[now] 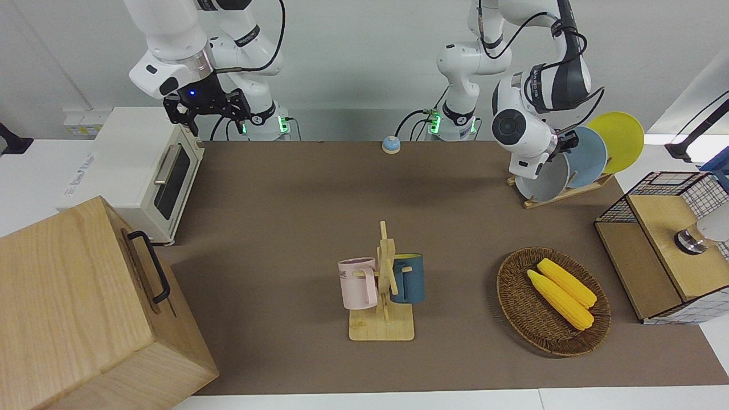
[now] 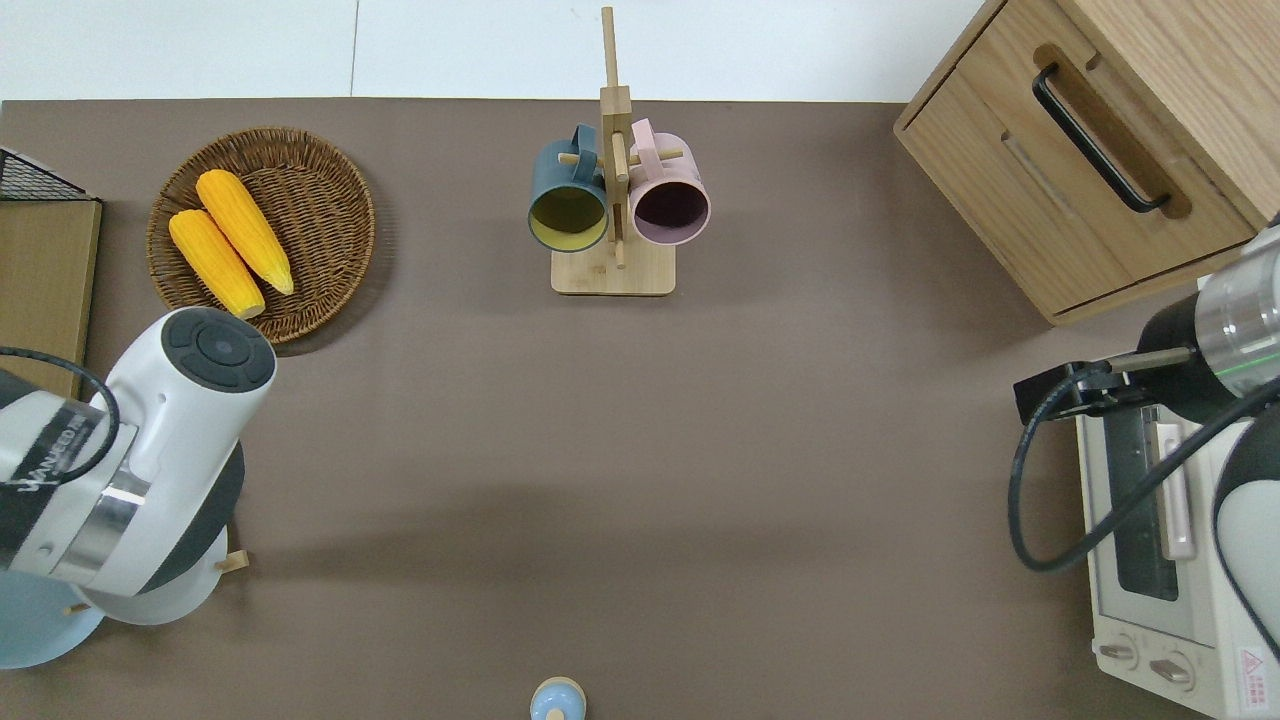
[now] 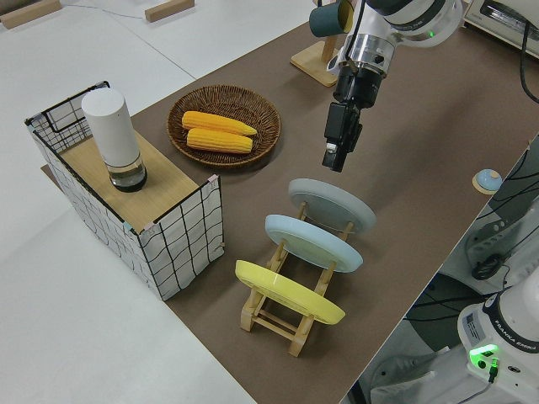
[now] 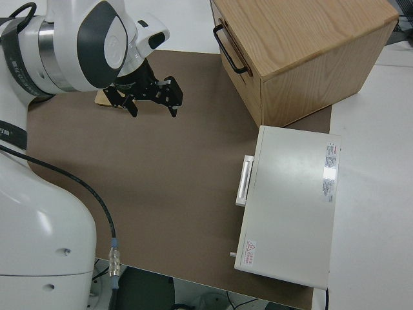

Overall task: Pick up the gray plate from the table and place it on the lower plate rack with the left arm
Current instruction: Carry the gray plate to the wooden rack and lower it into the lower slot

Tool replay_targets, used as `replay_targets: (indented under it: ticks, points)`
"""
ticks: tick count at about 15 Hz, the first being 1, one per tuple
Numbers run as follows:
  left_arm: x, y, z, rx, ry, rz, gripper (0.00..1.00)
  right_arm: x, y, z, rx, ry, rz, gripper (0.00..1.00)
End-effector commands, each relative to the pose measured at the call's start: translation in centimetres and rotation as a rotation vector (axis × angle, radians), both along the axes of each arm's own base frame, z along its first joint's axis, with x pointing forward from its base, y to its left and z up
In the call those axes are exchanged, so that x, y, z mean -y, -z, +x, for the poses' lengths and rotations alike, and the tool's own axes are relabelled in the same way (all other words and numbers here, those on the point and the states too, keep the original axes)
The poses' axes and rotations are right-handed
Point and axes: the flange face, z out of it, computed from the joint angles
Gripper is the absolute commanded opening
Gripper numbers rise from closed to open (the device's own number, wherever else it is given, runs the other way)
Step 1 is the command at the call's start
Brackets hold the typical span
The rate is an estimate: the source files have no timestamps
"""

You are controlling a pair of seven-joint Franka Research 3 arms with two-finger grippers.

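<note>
On the table (image 1: 285,188), three plates are standing in the lower plate rack (image 3: 290,324), gray plate (image 3: 333,209) included; left gripper (image 3: 335,157) is hanging empty above it, jaw state unclear; right arm parked

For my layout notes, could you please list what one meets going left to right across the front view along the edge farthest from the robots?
wooden cabinet → mug tree → wicker basket → wire basket
</note>
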Motion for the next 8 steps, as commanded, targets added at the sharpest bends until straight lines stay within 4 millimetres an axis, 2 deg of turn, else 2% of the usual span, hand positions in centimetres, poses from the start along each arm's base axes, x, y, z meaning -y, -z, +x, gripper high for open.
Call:
replay_targets:
  ticks: [1,3,4,5,8]
  points:
    - [0.5,-3.7,1.2,0.016,0.011,-0.142,0.53,0.2,-0.4,-0.2,0.0,0.015,-0.008,0.983]
    - [1.2,-5.3,2.1,0.04,0.007,-0.266,0.53,0.2,-0.3,-0.2,-0.002,0.015,-0.008,0.983]
    - [0.8,-6.1,2.4,0.049,-0.011,-0.331,0.53,0.2,-0.3,-0.2,-0.002,0.015,-0.008,0.983]
    - [0.5,-6.3,2.4,0.049,-0.031,-0.409,0.53,0.2,-0.4,-0.2,0.001,0.015,-0.009,0.983]
    - [1.3,-7.5,3.1,0.105,-0.053,-0.56,0.53,0.3,-0.4,-0.2,0.0,0.016,-0.008,0.983]
